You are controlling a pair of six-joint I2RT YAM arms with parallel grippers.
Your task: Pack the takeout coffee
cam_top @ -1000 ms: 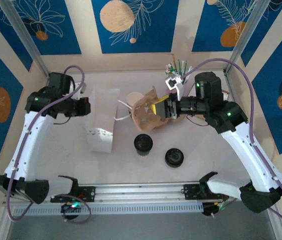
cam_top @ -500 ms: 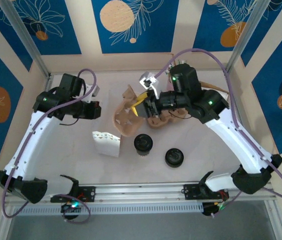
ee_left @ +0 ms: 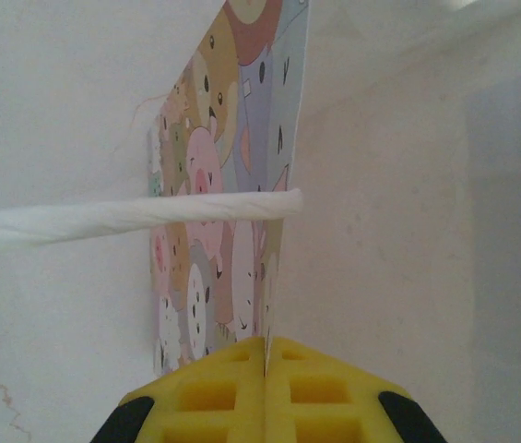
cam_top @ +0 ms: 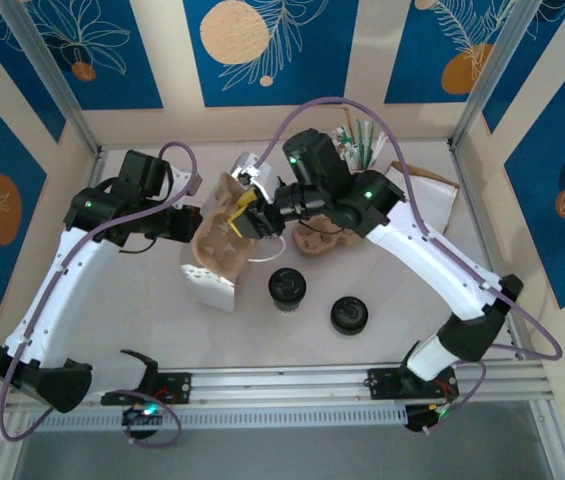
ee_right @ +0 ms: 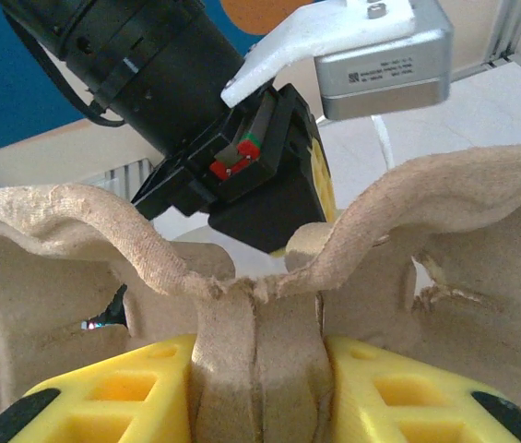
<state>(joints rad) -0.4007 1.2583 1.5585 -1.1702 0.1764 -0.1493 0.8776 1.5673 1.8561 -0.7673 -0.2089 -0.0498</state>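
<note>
Tilted pulp cup carrier [cam_top: 220, 228], white paper bag [cam_top: 210, 287] just beside it (cartoon animals on one face)

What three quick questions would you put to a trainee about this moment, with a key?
1. True or false: the right tool is clamped on the middle ridge of the pulp cup carrier.
2. What does the left tool pinch? A: the edge of the paper bag. B: a loose lid. C: a straw.
3. Fill in: the takeout coffee stands on the ___, not in the carrier.

Key: 1 true. 2 A. 3 table.
</note>
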